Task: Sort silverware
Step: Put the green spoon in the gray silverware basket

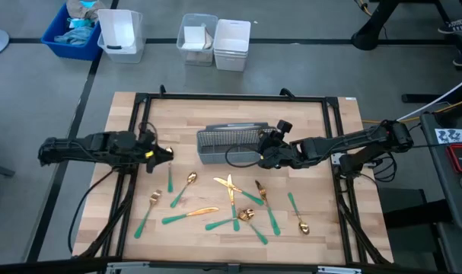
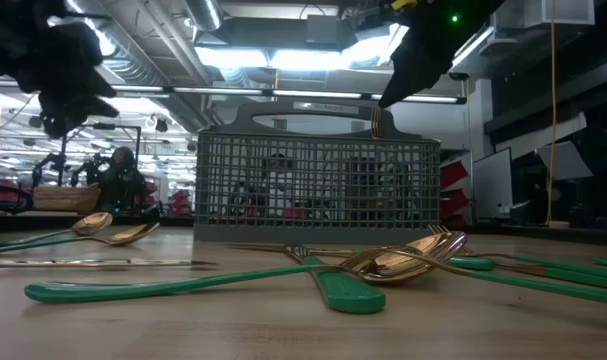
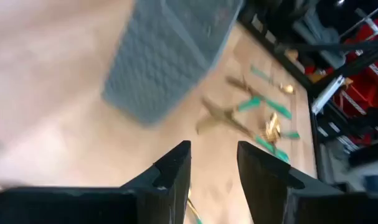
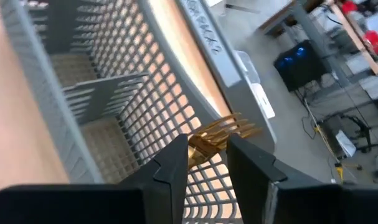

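The silverware (image 1: 231,202) lies scattered on the wooden table's near half: gold-headed forks, spoons and knives with teal handles, also seen up close in the low view (image 2: 363,275). The grey mesh caddy (image 1: 229,143) stands at the table's middle. My right gripper (image 1: 265,150) hovers over the caddy's right end, part open around a gold fork (image 4: 223,135). My left gripper (image 1: 166,153) is part open and holds nothing. It hangs above the table left of the caddy (image 3: 164,62), over a piece of silverware. My right gripper has the fork's gold neck (image 4: 207,144), just behind the tines, loose between its two fingers. The tines (image 2: 376,120) stick out past the fingertips and point up by the caddy's rim. The fork stands in the caddy. Its handle is hidden by the fingers.
A black frame rail (image 1: 139,99) runs around the table. White bins (image 1: 215,42) and a blue bin (image 1: 71,30) sit on the floor beyond the far edge. Bare wood (image 1: 185,114) lies behind the caddy.
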Controlling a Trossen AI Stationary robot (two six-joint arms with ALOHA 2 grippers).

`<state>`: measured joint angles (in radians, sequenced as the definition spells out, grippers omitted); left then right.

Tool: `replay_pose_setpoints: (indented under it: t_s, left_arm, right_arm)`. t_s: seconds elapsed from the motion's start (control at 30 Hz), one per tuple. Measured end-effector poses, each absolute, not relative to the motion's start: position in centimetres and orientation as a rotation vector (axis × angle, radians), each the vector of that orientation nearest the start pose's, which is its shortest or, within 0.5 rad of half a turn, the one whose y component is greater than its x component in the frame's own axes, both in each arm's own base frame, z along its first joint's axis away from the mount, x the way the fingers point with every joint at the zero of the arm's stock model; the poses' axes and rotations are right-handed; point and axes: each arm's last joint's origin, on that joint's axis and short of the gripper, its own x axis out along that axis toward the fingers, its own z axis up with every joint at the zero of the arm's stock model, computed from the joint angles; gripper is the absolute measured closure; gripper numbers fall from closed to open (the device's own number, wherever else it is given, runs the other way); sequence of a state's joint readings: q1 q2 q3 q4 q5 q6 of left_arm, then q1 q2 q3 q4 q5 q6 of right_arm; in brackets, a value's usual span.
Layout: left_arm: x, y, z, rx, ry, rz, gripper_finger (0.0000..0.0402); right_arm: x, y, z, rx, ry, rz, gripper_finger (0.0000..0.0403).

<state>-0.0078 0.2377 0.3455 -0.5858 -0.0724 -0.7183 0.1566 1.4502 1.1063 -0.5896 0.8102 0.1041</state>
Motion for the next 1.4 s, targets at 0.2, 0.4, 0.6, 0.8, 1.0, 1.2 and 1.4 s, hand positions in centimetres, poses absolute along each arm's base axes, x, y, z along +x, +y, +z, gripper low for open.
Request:
replay_pose_setpoints:
  t_s: [0.2, 0.4, 0.6, 0.8, 1.0, 1.2, 1.4]
  left_arm:
    - [10.8, -0.4, 18.9, -0.913, 0.711, 0.232, 0.0278]
    - [12.1, -0.8, 17.1, -1.111, 0.958, 0.278, 0.0278]
    - [12.2, -0.8, 15.8, -1.236, 1.092, 0.427, 0.0278]
    - [12.3, 0.4, 15.5, -1.239, 1.007, 0.623, 0.0278]
    - [11.6, 1.5, 15.1, -1.204, 0.986, 0.784, 0.0278]
    - [11.6, 1.9, 14.8, -1.183, 0.991, 0.859, 0.0278]
    - [12.5, 2.0, 14.1, -1.178, 1.015, 0.875, 0.0278]
  right_arm:
    - [29.2, 2.7, 29.4, -0.31, 0.851, -0.544, 0.029]
    - [28.7, 2.8, 31.8, -0.288, 0.911, -0.461, 0.029]
    - [28.2, 2.8, 33.1, -0.303, 0.95, -0.456, 0.029]
    - [27.8, 2.7, 33.0, -0.32, 0.986, -0.453, 0.029]
    - [27.6, 2.7, 32.9, -0.331, 1.013, -0.452, 0.029]
    - [27.3, 2.6, 32.7, -0.349, 1.054, -0.45, 0.029]
    - [27.2, 2.6, 32.6, -0.355, 1.068, -0.449, 0.029]
